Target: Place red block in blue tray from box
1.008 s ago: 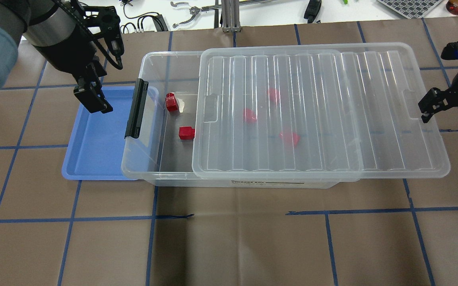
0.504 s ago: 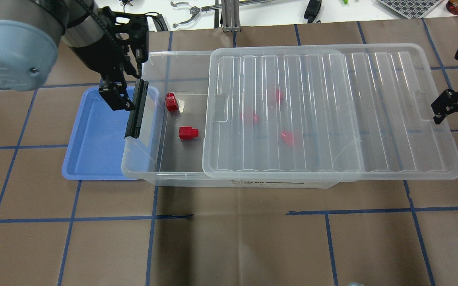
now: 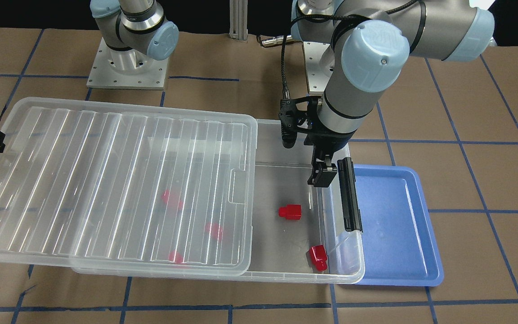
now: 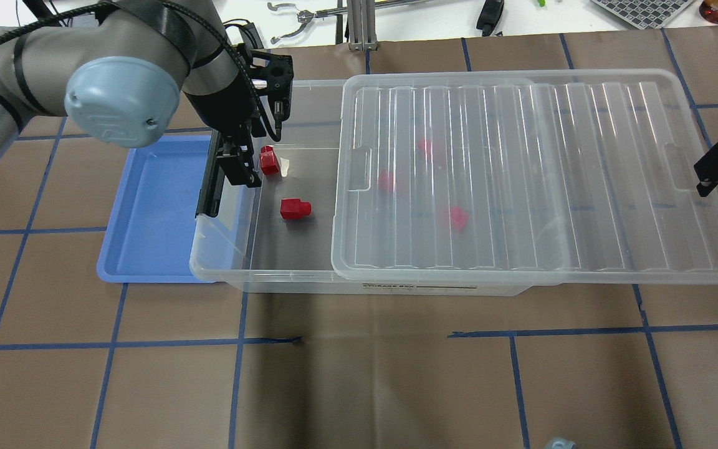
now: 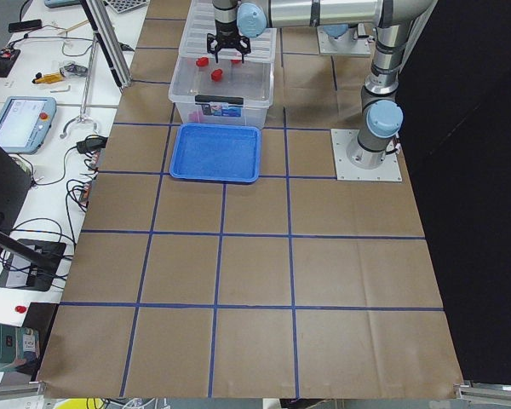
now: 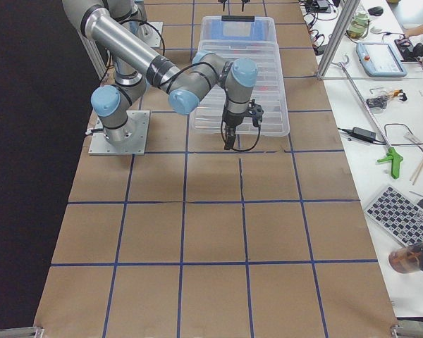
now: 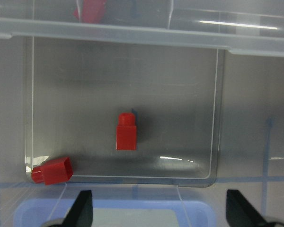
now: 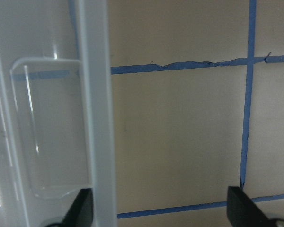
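The box [image 4: 284, 279] lies mid-table, its ribbed lid [image 4: 533, 174] slid to the right so the left end is open. Two red blocks lie in the open end [image 4: 268, 161] [image 4: 295, 209]; three more show blurred under the lid. My left gripper [image 4: 237, 165] is open and empty above the box's left end, beside the black latch [image 4: 206, 196]. The left wrist view shows both blocks [image 7: 127, 133] [image 7: 52, 170] below its open fingers. The blue tray [image 4: 153, 212] lies left of the box, partly under it. My right gripper [image 4: 717, 168] is open at the lid's right edge [image 8: 97, 118].
Brown paper with a blue tape grid covers the table. A white bench behind holds cables and tools [image 4: 309, 15] and a keyboard [image 4: 639, 9]. The lid overhangs the box's right end.
My left gripper has moved right, from over the blue tray to over the box's open end. The lid has slid farther right, and my right gripper has moved right with it.
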Motion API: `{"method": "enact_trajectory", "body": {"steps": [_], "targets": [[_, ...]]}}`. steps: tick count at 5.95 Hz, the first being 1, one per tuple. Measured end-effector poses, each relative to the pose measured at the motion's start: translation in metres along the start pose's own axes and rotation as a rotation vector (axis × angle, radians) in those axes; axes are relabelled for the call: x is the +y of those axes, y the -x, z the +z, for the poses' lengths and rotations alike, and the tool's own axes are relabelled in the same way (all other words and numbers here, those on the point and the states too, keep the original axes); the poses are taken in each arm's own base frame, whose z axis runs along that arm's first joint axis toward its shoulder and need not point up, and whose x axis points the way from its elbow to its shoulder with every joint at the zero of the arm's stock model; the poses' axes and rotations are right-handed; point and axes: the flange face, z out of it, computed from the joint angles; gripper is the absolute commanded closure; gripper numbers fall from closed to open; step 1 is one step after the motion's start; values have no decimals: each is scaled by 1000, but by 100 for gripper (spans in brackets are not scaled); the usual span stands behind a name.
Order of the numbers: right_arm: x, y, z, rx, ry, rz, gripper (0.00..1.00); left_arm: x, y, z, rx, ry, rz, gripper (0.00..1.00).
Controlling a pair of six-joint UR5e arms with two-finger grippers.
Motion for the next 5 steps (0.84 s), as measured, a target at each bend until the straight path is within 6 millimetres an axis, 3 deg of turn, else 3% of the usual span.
{"method": "enact_trajectory", "body": {"steps": [2,3,4,5], "targets": [[2,-3,-15,10,-24,19,0,-1,14,33,53,-6,-2,3],[0,-1,-39,20,-53,38,0,0,25,53,70,0,-1,2],[-5,14,-69,23,-72,55,0,0,37,72,65,5,2,2],[-10,45,-99,21,-77,64,0,0,46,90,61,7,4,2]]}}
